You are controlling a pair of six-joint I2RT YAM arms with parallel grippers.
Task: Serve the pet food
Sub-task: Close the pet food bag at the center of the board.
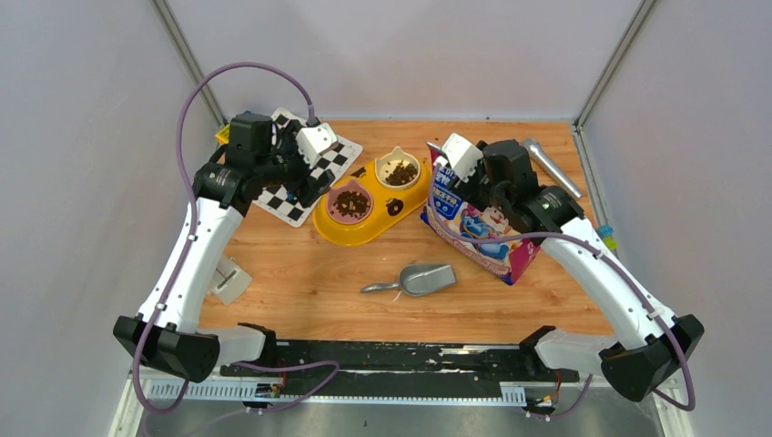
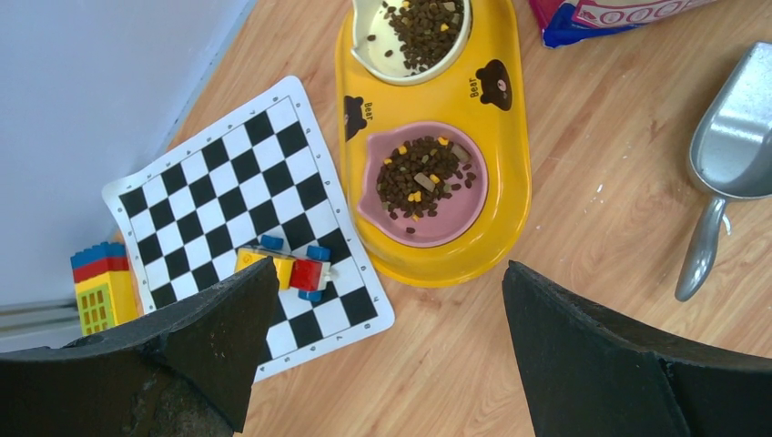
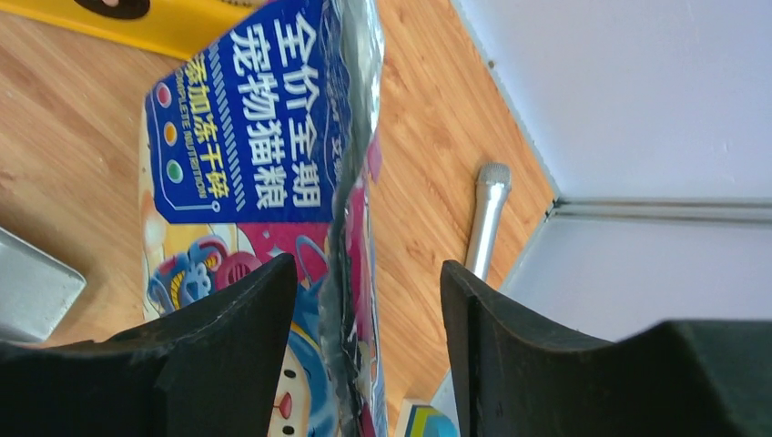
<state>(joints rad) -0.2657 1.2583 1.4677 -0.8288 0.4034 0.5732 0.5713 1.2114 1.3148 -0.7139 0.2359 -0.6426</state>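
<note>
Serving looks done. Kibble [image 2: 423,177], small dark brown pellets with a few yellow bits, lies in both bowls of the yellow feeder [image 2: 505,182], just ahead of your left claw [image 2: 387,282], which is spread wide and empty. Your right claw [image 3: 364,273] stands parted, with the cat-food bag [image 3: 246,137] edge loose between its jaws. Next, lift clear without dragging the bag.

Narrow gap between bag [image 1: 478,229] and feeder [image 1: 366,234]

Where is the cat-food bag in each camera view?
Top external: bag right of centre, under the right arm.
Left wrist: only its corner, at the top right edge.
Right wrist: centre, its foil edge between the right gripper's open jaws.
Shared landmark: the yellow feeder, beside the bag.
</note>
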